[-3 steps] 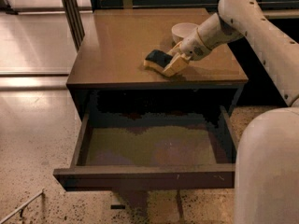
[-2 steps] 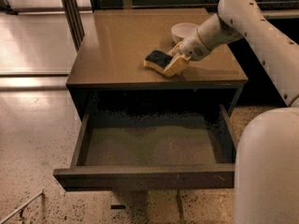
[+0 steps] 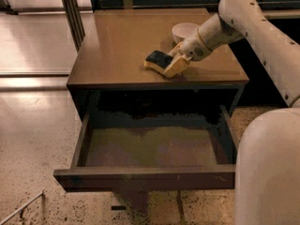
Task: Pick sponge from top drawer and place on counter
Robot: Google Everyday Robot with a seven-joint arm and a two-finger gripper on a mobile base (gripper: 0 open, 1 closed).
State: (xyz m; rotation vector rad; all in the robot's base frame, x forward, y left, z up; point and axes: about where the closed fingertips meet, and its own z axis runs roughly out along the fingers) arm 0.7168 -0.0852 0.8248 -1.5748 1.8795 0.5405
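Observation:
The sponge [image 3: 157, 60], dark on top with a yellow foam layer, lies flat on the counter [image 3: 117, 46] near the middle of its front edge. My gripper [image 3: 174, 61] is right at the sponge's right end and touches it, low over the counter. The white arm reaches in from the right. The top drawer [image 3: 150, 146] is pulled wide open below the counter, and nothing shows on its olive-brown floor.
A white bowl [image 3: 183, 31] stands on the counter just behind my gripper. My white base [image 3: 269, 168] fills the lower right, beside the open drawer. A dark metal post [image 3: 70, 8] stands at the counter's back left. Speckled floor lies to the left.

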